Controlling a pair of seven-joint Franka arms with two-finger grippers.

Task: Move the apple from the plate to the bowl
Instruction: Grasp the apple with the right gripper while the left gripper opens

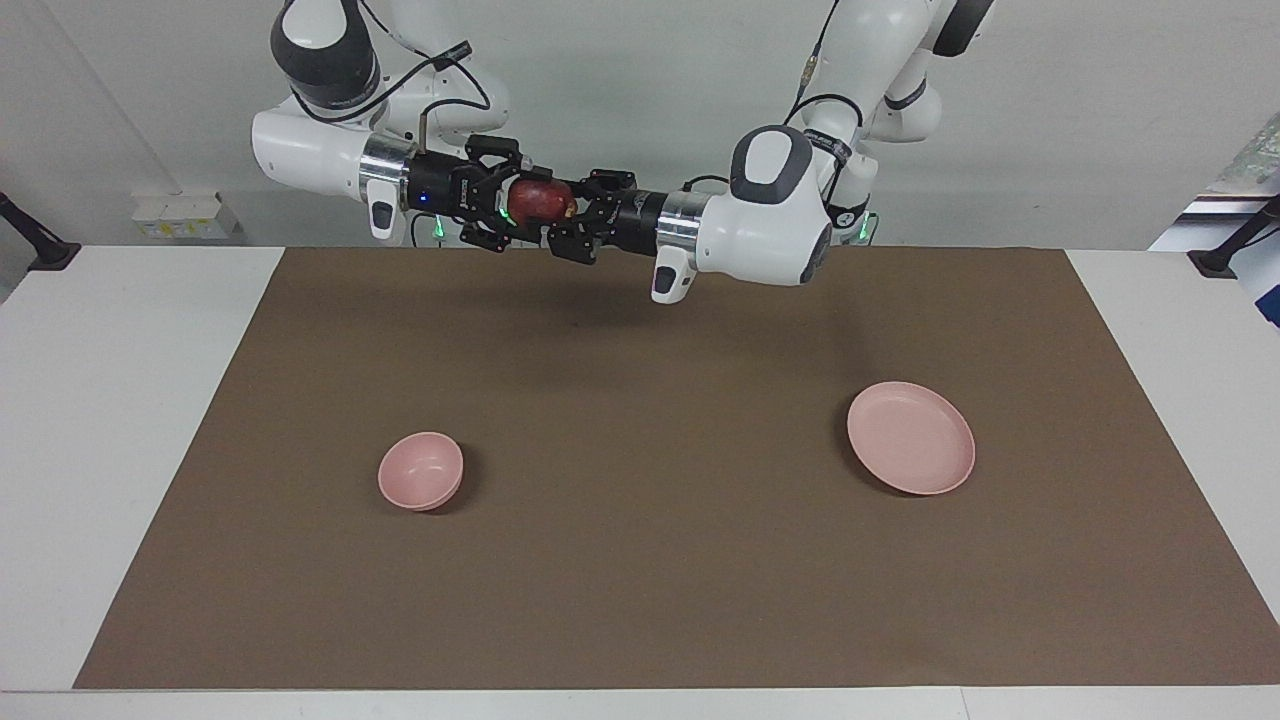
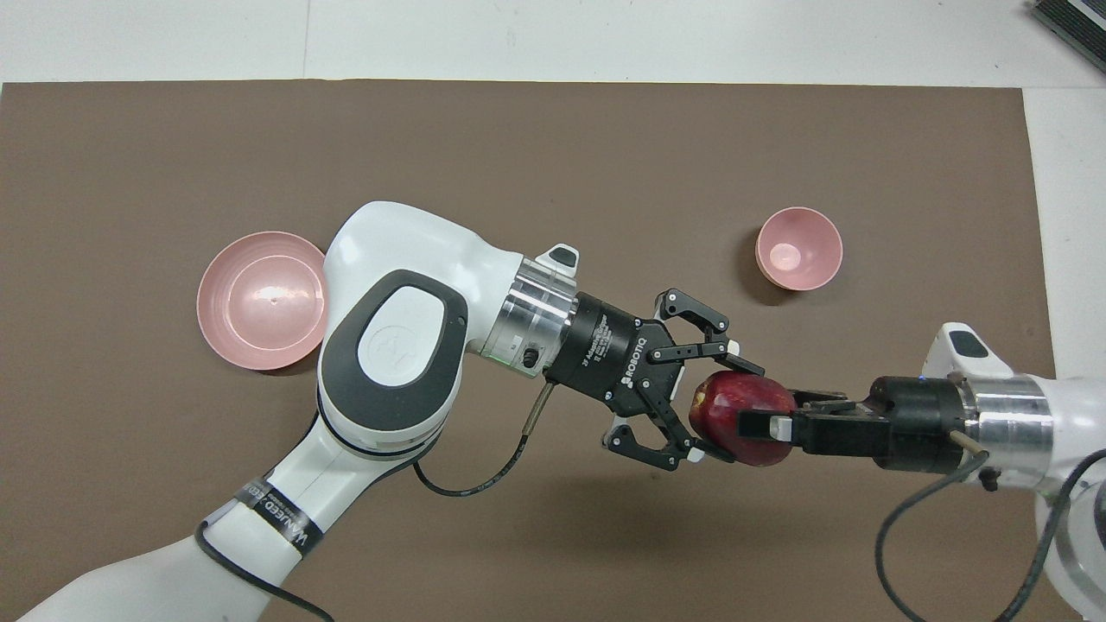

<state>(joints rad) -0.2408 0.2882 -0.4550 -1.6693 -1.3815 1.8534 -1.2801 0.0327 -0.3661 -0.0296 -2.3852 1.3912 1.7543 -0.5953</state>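
Observation:
The dark-red apple (image 1: 541,200) (image 2: 733,399) hangs high over the mat's edge by the robots, held between both hands. My left gripper (image 1: 562,213) (image 2: 727,411) is shut on it, one fingertip on each side. From the other end my right gripper (image 1: 522,204) (image 2: 762,423) reaches in, open, with one finger above the apple and one below. The pale-pink plate (image 1: 911,437) (image 2: 259,301) lies bare toward the left arm's end. The small pink bowl (image 1: 421,470) (image 2: 798,248) stands toward the right arm's end with nothing in it.
A brown mat (image 1: 640,560) covers most of the white table (image 1: 110,420). Both arms stretch level across the mat's robot-side edge. A small white box (image 1: 185,215) sits off the mat by the wall.

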